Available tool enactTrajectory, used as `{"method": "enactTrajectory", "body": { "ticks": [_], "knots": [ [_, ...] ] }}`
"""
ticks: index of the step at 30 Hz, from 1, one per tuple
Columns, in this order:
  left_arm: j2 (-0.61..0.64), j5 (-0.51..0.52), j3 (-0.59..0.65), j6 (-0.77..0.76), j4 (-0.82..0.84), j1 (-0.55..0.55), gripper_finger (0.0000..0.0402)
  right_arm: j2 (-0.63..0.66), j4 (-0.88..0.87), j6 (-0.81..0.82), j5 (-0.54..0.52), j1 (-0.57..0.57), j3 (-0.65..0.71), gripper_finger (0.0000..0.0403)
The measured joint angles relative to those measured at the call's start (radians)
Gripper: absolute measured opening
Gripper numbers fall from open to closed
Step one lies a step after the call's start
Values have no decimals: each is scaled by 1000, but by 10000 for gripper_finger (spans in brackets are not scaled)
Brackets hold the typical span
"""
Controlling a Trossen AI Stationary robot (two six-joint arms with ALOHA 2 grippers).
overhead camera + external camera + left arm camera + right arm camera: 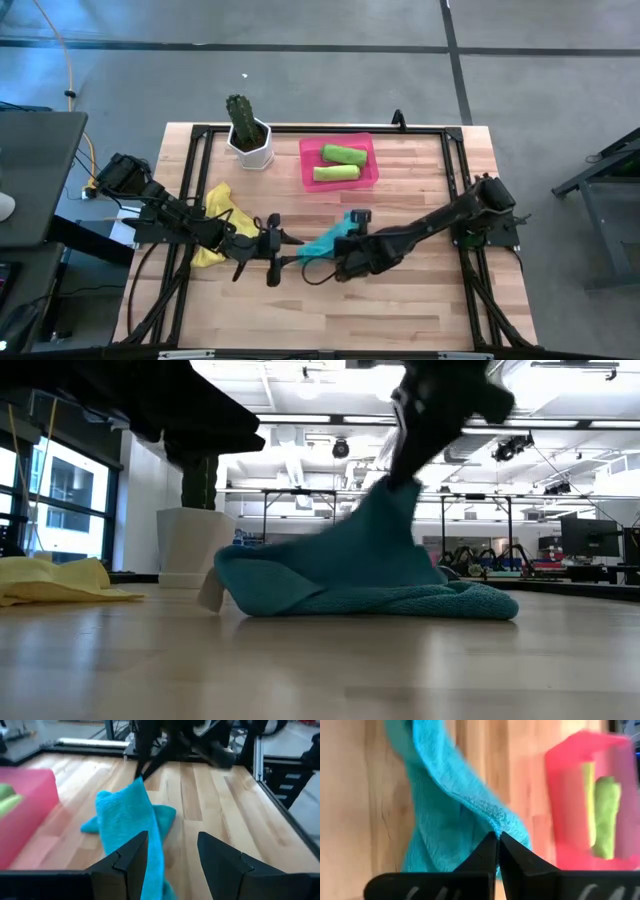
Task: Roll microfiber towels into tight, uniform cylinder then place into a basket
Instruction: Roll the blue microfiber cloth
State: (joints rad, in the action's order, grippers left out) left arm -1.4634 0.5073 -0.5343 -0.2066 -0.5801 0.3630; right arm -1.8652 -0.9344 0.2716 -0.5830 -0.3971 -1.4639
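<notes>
Yellow towel (213, 222) crumpled at left on tabletop (420, 300). Left gripper (283, 240) jaws part open, empty, just beside teal towel (325, 243). Right gripper (497, 840) jaws pinched on teal corner, lifting. Best: spread flat before rolling. Two green rolls (340, 163) in basket (308, 165).

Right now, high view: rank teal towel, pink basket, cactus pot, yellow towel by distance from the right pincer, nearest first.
From the right pincer, shut on cloth:
1. teal towel, pinched in it, mid-table.
2. pink basket, at the far edge.
3. and 4. cactus pot, far left, and yellow towel, left side: too close to call.
</notes>
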Motion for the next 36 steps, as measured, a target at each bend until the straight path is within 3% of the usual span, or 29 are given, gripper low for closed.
{"method": "enactTrajectory", "body": {
  "ticks": [9, 21, 30, 36],
  "knots": [
    [-33, 111, -1, 112, -50, 0, 162, 1, -106, 43, 0, 47, -239, 0],
    [-150, 141, -91, 35, -160, -2, 218, 1, -126, -40, 80, 179, -274, 0],
    [-304, 372, -226, 35, -157, -7, 227, 1, -92, -71, 79, 266, -275, 0],
    [-347, 562, -278, 58, -65, -7, 227, 1, -89, -117, 88, 289, -275, 0]
  ]
}}
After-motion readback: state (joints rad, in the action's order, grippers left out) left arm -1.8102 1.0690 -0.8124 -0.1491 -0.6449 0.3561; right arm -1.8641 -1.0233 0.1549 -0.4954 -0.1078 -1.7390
